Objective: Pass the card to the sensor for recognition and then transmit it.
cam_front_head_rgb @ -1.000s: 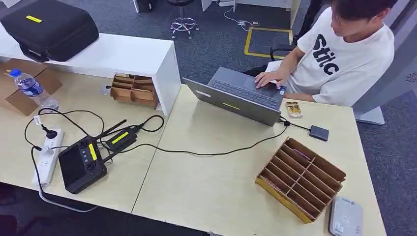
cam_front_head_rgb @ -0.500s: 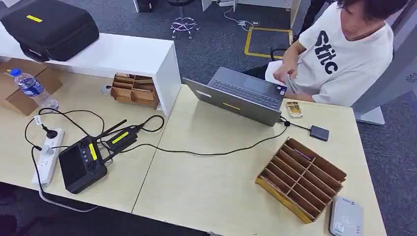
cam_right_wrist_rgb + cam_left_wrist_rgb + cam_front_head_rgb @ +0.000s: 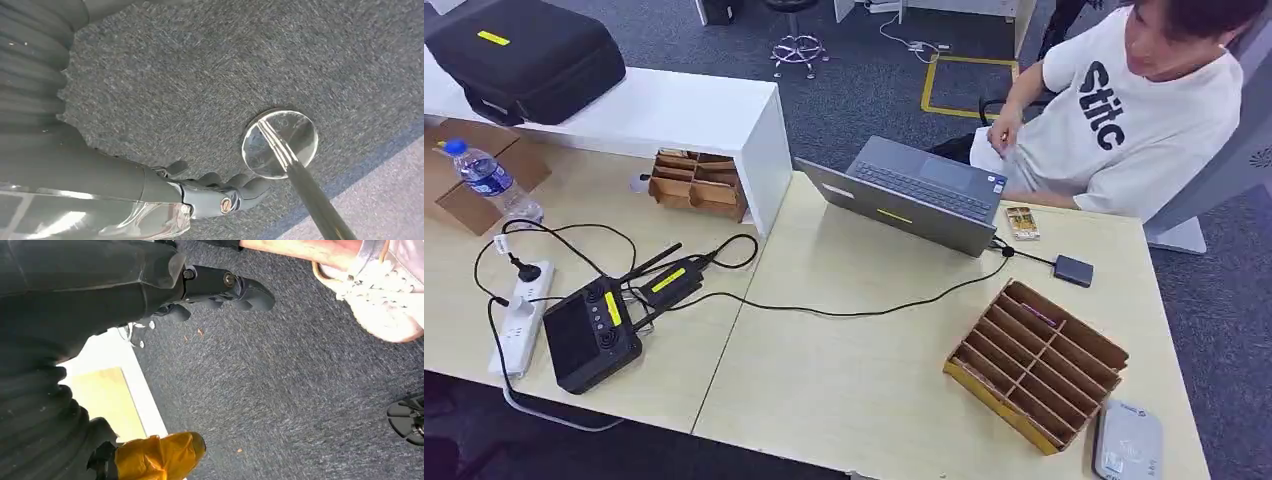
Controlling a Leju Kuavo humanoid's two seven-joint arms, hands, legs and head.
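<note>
Two hands hang over carpet (image 3: 300, 390): left hand (image 3: 220, 282) and right hand (image 3: 215, 192), fingers (image 3: 250, 187) loosely apart, empty. One sensor (image 3: 1127, 440) sits beside one slotted rack (image 3: 1064, 345), well away from the fingers. One card (image 3: 1036, 315) seems edge-up, long axis along its slot; facing unreadable.

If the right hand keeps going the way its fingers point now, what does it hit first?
Probably the round metal foot of a stand on the grey carpet; the right hand hangs with fingertips near its rim, though depth is unclear.

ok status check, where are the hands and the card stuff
Left hand and right hand hang over carpet, holding nothing. Card reader beside slotted box, untouched. Laptop cable crosses table.
</note>
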